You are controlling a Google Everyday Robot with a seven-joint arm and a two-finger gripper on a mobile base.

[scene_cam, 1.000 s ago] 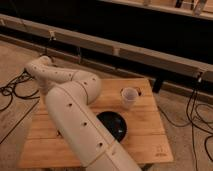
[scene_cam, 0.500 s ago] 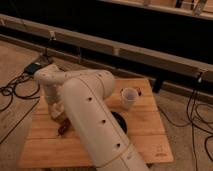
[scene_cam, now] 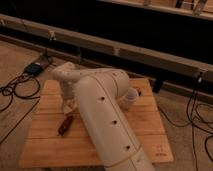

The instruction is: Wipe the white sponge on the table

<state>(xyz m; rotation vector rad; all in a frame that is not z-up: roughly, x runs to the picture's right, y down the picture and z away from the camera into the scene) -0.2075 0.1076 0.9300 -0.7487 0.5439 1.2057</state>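
The table (scene_cam: 145,132) is the biggest thing here. It is made of light wooden planks and fills the middle of the view.

The robot's fat white arm (scene_cam: 102,117) comes next. It comes in from 5 o'clock, runs up over the middle of the table, bends, and then points down on the 9 o'clock side. It hides a big part of the tabletop, so what lies under it cannot be seen.

Behind the table, at 12 o'clock, a long pale rail (scene_cam: 150,55) runs across in front of a dark wall. Black cables (scene_cam: 15,92) lie in loops on the floor at 9 o'clock, and more cables (scene_cam: 197,120) hang at 3 o'clock. A small box (scene_cam: 34,68) sits on the floor at 10 o'clock.

A white cup (scene_cam: 131,96) stands on the table at 2 o'clock, just beside the arm. A reddish-brown long thing (scene_cam: 65,125) lies on the table at 8 o'clock, near the arm's tip.

The gripper (scene_cam: 68,101) is low over the table at 9 o'clock. Whether it is holding something or not, I cannot tell.

The white sponge (scene_cam: 67,107) looks like a small pale bit right at the gripper's tip, down at the wood, just above the reddish-brown thing.
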